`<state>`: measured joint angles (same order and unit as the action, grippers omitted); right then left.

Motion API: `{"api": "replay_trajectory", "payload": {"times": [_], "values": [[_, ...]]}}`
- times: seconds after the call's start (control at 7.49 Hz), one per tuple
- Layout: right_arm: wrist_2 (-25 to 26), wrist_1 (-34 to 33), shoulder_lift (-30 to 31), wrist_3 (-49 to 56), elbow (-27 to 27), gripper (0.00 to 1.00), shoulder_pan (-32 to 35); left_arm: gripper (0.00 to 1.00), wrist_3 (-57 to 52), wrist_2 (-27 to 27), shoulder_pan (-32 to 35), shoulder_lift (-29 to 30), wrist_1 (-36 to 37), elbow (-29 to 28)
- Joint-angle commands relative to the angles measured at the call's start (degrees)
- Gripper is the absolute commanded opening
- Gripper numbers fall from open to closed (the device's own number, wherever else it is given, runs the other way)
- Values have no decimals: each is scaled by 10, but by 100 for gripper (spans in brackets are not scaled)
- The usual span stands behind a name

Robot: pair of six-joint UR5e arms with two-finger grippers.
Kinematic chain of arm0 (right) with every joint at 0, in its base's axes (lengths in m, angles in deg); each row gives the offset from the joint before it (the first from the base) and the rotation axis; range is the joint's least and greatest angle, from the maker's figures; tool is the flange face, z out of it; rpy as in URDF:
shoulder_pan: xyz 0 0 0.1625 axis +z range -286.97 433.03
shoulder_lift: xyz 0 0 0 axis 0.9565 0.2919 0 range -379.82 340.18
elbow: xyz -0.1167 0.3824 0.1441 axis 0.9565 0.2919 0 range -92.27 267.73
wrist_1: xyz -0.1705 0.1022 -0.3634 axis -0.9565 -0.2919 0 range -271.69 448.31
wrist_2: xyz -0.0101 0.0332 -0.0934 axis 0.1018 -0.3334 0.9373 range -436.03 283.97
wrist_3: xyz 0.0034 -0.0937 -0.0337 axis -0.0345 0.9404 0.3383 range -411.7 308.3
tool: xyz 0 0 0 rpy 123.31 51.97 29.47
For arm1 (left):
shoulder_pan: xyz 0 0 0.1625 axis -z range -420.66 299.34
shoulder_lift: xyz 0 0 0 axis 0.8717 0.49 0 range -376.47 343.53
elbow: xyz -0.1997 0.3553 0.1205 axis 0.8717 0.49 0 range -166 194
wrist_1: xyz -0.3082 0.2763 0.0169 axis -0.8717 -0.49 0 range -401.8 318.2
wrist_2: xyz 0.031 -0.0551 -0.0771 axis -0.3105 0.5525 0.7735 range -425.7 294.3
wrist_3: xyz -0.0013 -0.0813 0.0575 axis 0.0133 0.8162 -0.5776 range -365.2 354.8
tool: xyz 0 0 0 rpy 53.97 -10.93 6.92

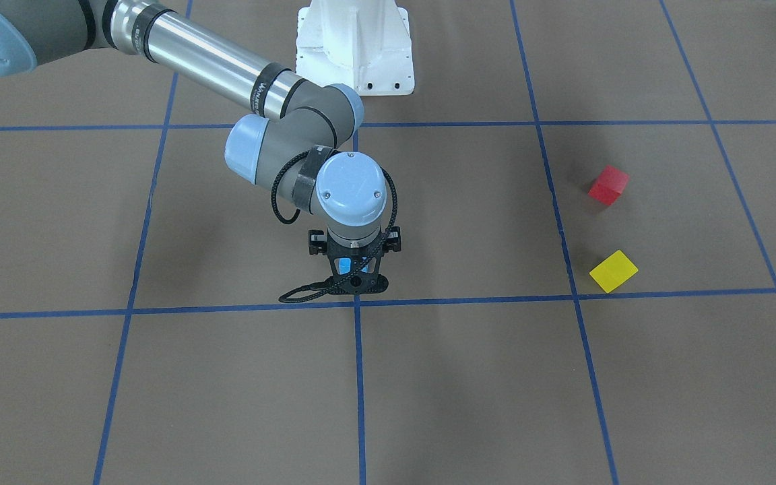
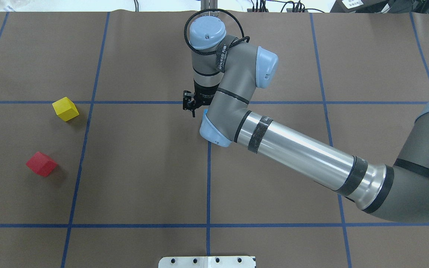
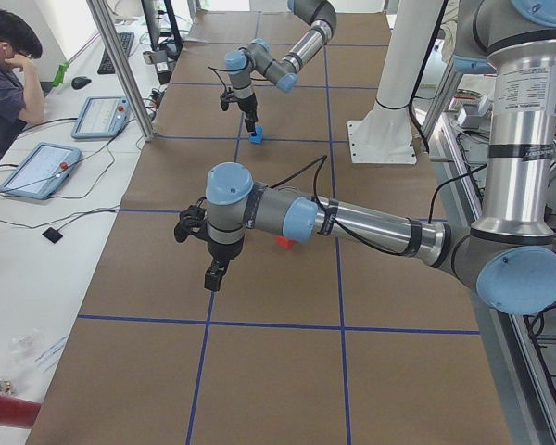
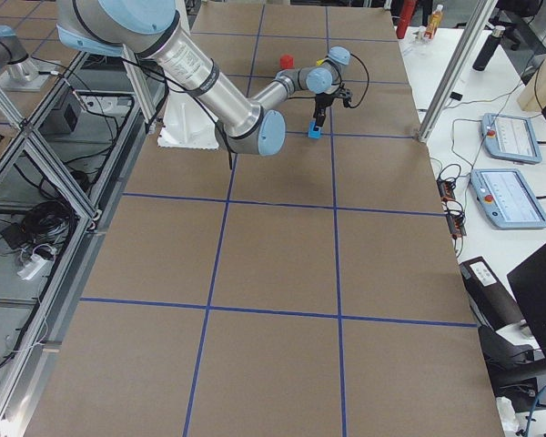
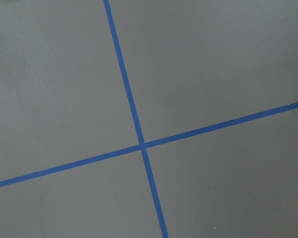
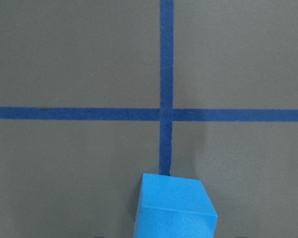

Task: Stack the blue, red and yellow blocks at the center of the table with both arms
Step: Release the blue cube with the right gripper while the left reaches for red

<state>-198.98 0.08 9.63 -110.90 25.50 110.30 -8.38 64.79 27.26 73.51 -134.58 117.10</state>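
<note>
My right gripper (image 1: 354, 271) stands upright over the central tape crossing, open just above the blue block (image 6: 174, 206), which is on the table; it also shows in the exterior right view (image 4: 315, 133). The fingers do not show in the right wrist view. The red block (image 2: 41, 163) and the yellow block (image 2: 65, 108) lie apart on the table on my left side, far from the right gripper. My left gripper (image 3: 215, 275) shows only in the exterior left view, hovering above bare table; I cannot tell whether it is open or shut. The left wrist view shows only a tape crossing.
The white robot base (image 1: 354, 47) stands at the table's edge on my side. An operator (image 3: 5, 74) sits at a side bench with tablets (image 3: 37, 169) beyond the far edge. Metal frame posts (image 3: 120, 65) stand at the table's borders.
</note>
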Motion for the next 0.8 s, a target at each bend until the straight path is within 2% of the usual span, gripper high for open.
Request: {"api": "replay_trajectory", "payload": {"times": [0.0, 0.13, 0.4, 0.67], "values": [[-5, -16, 19, -1, -79, 99, 38, 100, 66, 1, -20, 14, 5, 10], [-8, -52, 38, -1, -131, 99, 66, 100, 203, -2, -81, 16, 5, 57], [-11, -55, 136, 13, -246, 99, 112, 100, 433, -9, -201, 16, -8, 130], [-12, -55, 194, 64, -285, 99, 147, 99, 547, -101, -340, -3, -131, 142]]}}
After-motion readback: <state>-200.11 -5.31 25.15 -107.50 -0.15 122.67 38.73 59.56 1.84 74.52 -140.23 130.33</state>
